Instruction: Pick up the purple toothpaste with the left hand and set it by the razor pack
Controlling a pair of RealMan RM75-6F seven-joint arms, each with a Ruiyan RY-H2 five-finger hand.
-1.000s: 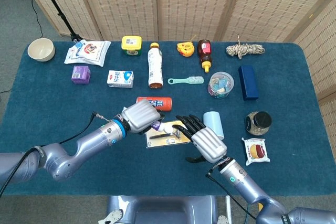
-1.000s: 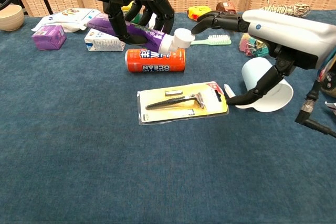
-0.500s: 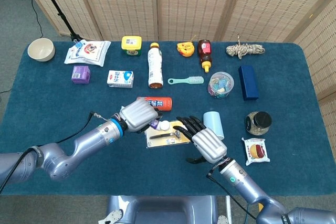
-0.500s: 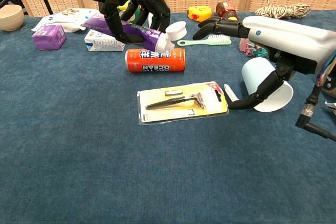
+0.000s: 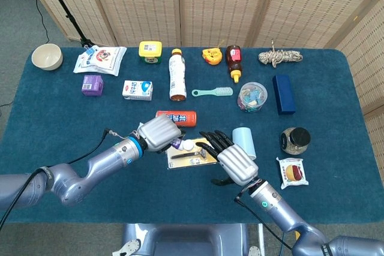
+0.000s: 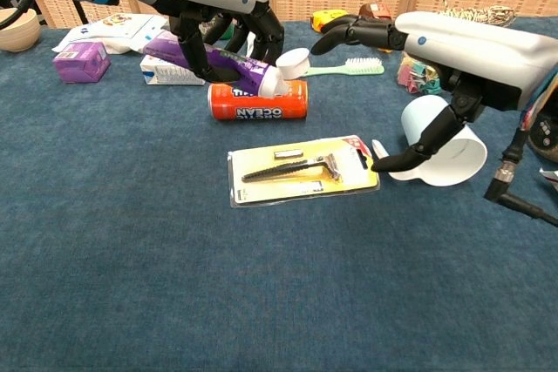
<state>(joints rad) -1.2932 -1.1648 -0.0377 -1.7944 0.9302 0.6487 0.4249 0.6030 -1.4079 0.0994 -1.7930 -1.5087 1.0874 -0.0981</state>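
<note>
Purple toothpaste (image 6: 205, 60) gripped in left hand (image 6: 222, 28) above orange can (image 6: 258, 100), razor pack (image 6: 302, 168) below; right hand (image 6: 418, 67) spread, holding nothing

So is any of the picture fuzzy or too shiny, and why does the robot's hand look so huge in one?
Chest view: sharp up close, and the razor pack plastic shows faint glare; the right hand looks huge only because it is near the camera. Head view: even, soft light, weak shadows, and the purple toothpaste is mostly hidden under the left hand.
</note>
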